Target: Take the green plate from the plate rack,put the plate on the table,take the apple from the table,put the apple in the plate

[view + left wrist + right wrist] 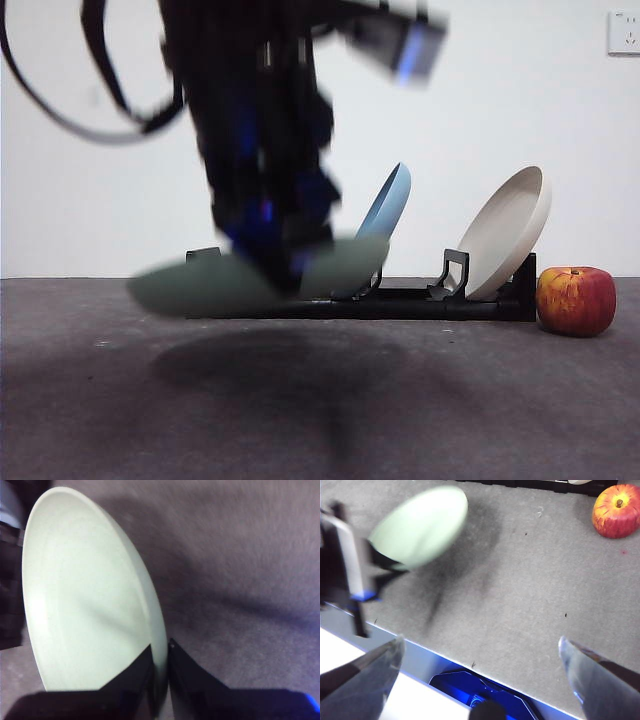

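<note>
My left gripper [161, 655] is shut on the rim of the green plate [85, 600] and holds it nearly flat a little above the table [320, 400], in front of the plate rack [400, 300]. In the front view the plate [200, 288] is blurred under the dark arm [262, 150]. The right wrist view shows the plate [422, 527] and the left arm too. The red apple [576, 300] sits on the table at the rack's right end, also in the right wrist view [617, 511]. My right gripper [480, 652] is open and empty, near the table's front edge.
A blue plate [390, 205] and a cream-white plate [508, 228] stand tilted in the rack. A wall socket [623, 32] is at the top right. The plate's shadow [250, 355] lies on the table beneath it.
</note>
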